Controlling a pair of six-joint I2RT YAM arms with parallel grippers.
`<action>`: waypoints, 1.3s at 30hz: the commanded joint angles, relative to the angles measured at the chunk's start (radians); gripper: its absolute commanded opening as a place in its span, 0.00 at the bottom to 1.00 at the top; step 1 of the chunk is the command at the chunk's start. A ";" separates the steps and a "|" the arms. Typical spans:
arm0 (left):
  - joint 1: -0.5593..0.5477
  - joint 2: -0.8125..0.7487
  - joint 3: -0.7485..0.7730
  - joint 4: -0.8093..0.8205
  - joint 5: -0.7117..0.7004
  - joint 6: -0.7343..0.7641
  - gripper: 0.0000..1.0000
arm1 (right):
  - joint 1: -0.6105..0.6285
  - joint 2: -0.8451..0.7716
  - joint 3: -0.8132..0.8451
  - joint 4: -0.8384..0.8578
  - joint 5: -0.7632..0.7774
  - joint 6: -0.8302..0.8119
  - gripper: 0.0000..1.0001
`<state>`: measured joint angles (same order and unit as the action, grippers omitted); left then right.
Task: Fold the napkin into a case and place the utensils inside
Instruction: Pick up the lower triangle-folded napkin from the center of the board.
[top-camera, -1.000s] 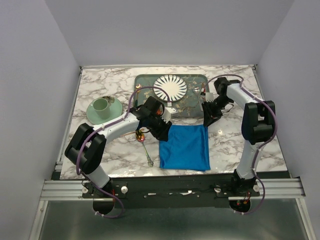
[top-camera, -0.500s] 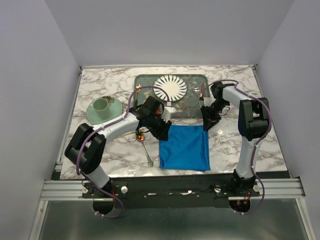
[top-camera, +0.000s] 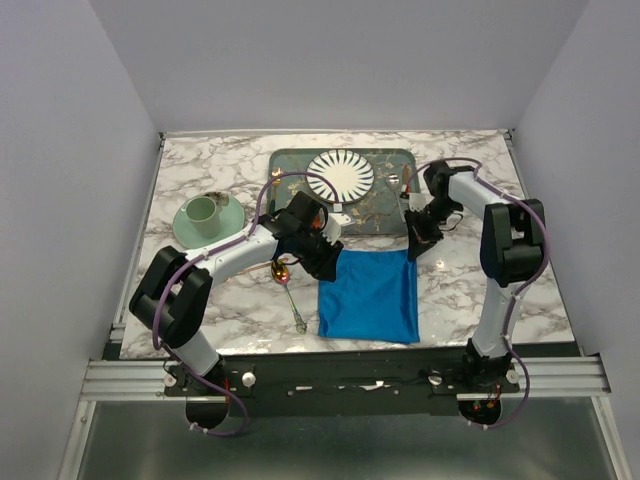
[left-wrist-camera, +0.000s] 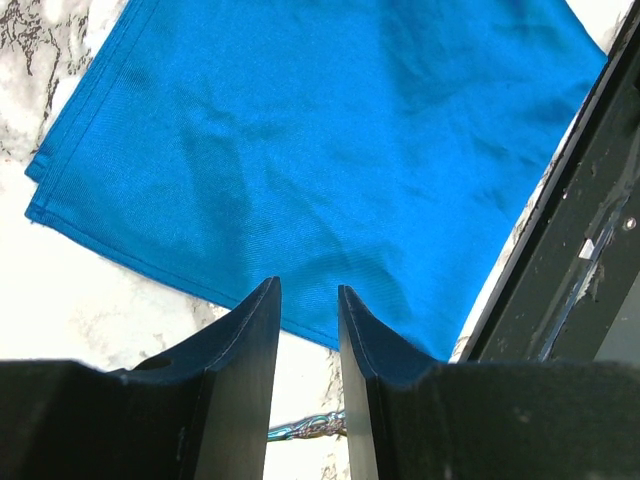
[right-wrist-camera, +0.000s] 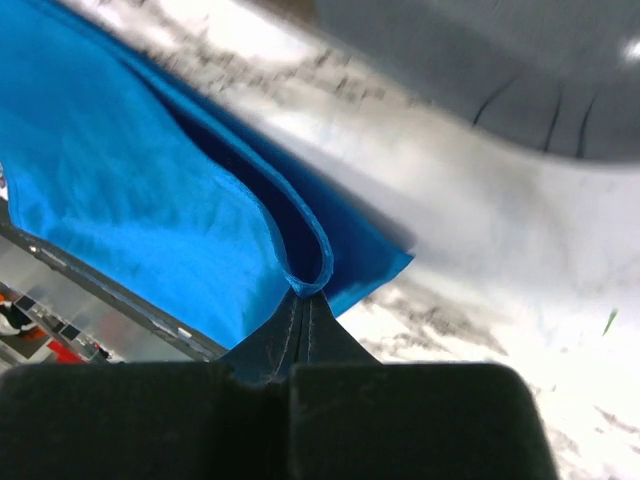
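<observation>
The bright blue napkin (top-camera: 370, 295) lies folded in layers on the marble, near the front edge. My right gripper (top-camera: 412, 246) is at its far right corner. In the right wrist view it (right-wrist-camera: 308, 292) is shut on the hem of the top layer (right-wrist-camera: 300, 225), which curls up off the lower layer. My left gripper (top-camera: 325, 262) is at the napkin's far left corner. Its jaws (left-wrist-camera: 307, 290) are slightly open, with their tips at the napkin's edge (left-wrist-camera: 330, 150). The spoon (top-camera: 290, 295) lies left of the napkin, and its handle (left-wrist-camera: 305, 427) shows between the left fingers. I cannot make out the fork.
A grey-green tray (top-camera: 385, 215) with a striped white plate (top-camera: 340, 175) sits behind the napkin. A green cup on a saucer (top-camera: 206, 217) stands at the left. A black rail (top-camera: 350, 352) runs along the table's front edge, just past the napkin.
</observation>
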<state>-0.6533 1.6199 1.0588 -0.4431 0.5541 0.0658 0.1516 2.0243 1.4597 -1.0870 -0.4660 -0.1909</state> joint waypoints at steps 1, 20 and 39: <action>0.011 -0.025 0.015 -0.003 0.013 0.009 0.40 | 0.005 -0.093 -0.059 -0.047 0.015 -0.002 0.01; 0.017 0.008 0.026 0.015 -0.017 0.057 0.41 | -0.006 0.011 -0.016 -0.019 0.060 -0.001 0.16; -0.146 0.135 0.211 0.296 -0.144 -0.239 0.45 | -0.159 -0.105 -0.136 -0.005 -0.085 0.084 0.26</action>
<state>-0.7052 1.6672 1.1778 -0.2596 0.5068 -0.0074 0.0711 1.9495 1.3544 -1.0966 -0.4591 -0.1440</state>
